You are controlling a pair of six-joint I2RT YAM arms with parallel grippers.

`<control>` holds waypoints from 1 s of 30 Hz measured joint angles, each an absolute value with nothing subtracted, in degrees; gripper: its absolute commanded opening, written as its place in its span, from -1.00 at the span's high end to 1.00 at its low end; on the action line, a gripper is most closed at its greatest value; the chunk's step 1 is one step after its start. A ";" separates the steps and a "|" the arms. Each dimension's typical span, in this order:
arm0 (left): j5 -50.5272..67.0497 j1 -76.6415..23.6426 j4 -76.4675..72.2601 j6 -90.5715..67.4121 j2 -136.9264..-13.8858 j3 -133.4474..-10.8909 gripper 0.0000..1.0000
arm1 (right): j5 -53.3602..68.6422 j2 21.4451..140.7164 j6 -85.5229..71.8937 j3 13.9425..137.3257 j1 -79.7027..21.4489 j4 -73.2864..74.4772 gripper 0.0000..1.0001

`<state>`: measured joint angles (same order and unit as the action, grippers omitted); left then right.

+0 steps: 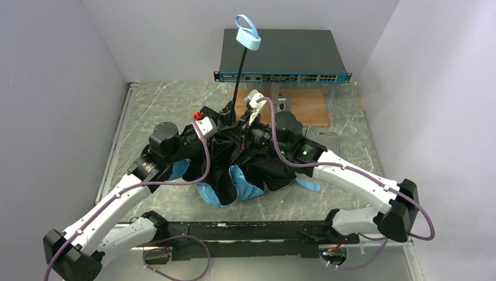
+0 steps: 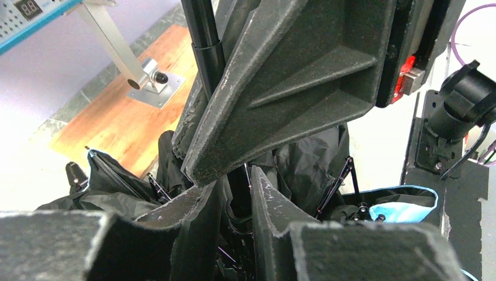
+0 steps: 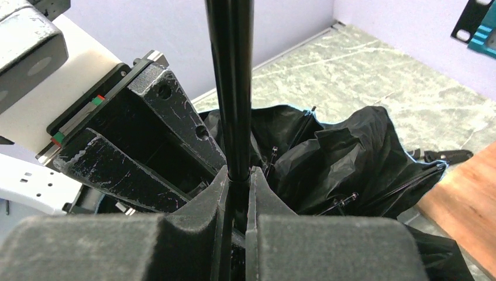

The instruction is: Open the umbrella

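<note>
The umbrella lies with its crumpled canopy [image 1: 234, 182], sky-blue outside and black inside, on the marble table. Its thin black shaft [image 1: 240, 70] rises to the pale-blue handle [image 1: 248, 36] with a loop strap. Both grippers meet at the foot of the shaft. My right gripper [image 3: 238, 175] is shut on the shaft [image 3: 229, 88]. Just below it, my left gripper [image 2: 237, 188] holds the black ring-shaped runner [image 2: 238, 215] between its fingers. In the top view the left gripper [image 1: 227, 126] comes from the left and the right gripper [image 1: 247, 129] from the right. Black canopy folds [image 3: 351, 158] and thin ribs hide the shaft's lower end.
A dark network switch [image 1: 283, 55] stands at the back of the table. In front of it lie a wooden board [image 1: 309, 106] and a small metal bracket [image 2: 149, 79]. Pale walls close in on three sides. A blue strap [image 1: 309, 184] lies by the right arm.
</note>
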<state>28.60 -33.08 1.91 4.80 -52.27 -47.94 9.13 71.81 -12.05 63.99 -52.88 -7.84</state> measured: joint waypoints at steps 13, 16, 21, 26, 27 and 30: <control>28.60 -31.62 1.65 8.49 -52.31 -43.77 0.31 | 9.43 72.97 -10.68 64.01 -53.01 -3.31 1.00; 28.86 -31.09 1.08 9.10 -52.38 -43.13 0.26 | 9.43 73.23 -10.41 64.10 -53.01 -2.96 1.00; 28.91 -30.37 -0.45 10.74 -52.49 -42.61 0.16 | 9.41 73.91 -9.89 65.10 -52.99 -2.48 1.00; 29.30 -29.56 -1.50 11.88 -52.84 -42.35 0.14 | 9.34 74.48 -9.45 65.93 -52.97 -2.02 1.00; 29.39 -29.43 -1.52 12.05 -52.82 -42.24 0.14 | 9.34 74.61 -9.43 65.98 -52.97 -2.02 1.00; 30.09 -28.82 -1.74 12.80 -52.84 -41.69 0.14 | 9.30 75.42 -9.43 66.61 -52.97 -1.45 1.00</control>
<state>30.09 -28.82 -1.74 12.80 -52.84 -41.69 9.30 75.42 -9.43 66.61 -52.97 -1.45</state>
